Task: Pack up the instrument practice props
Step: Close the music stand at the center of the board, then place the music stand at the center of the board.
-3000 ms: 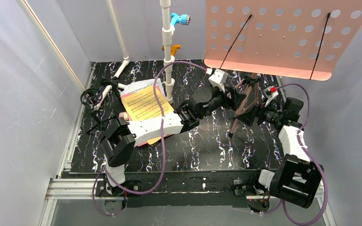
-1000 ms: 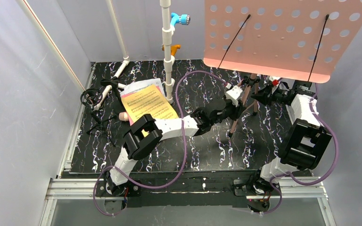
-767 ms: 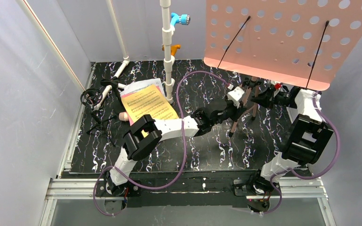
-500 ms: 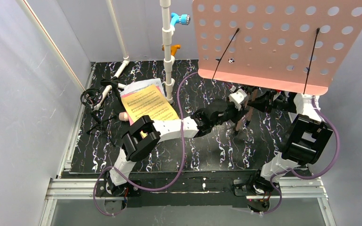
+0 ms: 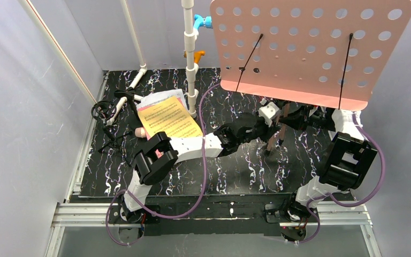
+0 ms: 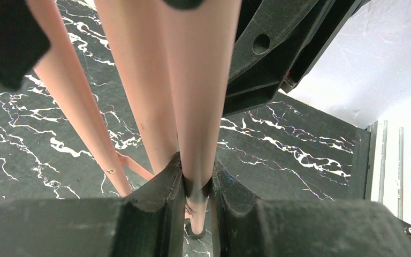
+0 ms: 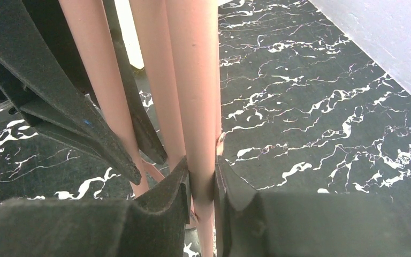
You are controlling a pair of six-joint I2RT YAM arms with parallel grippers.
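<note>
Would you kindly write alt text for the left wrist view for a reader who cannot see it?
Close up, the left gripper is shut on a pink leg of the music stand. Another pink leg slants at left, above the black marbled table.

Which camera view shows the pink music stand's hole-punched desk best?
The top external view: nearly the whole desk shows, with its holes. The wrist views show no desk, only pink legs gripped by the left claw and right claw.

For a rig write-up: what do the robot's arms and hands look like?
The left arm and right arm have white shells, black joint blocks and a looping purple cable each. The left hand and right hand are matte black, with two V-notched fingers.
</note>
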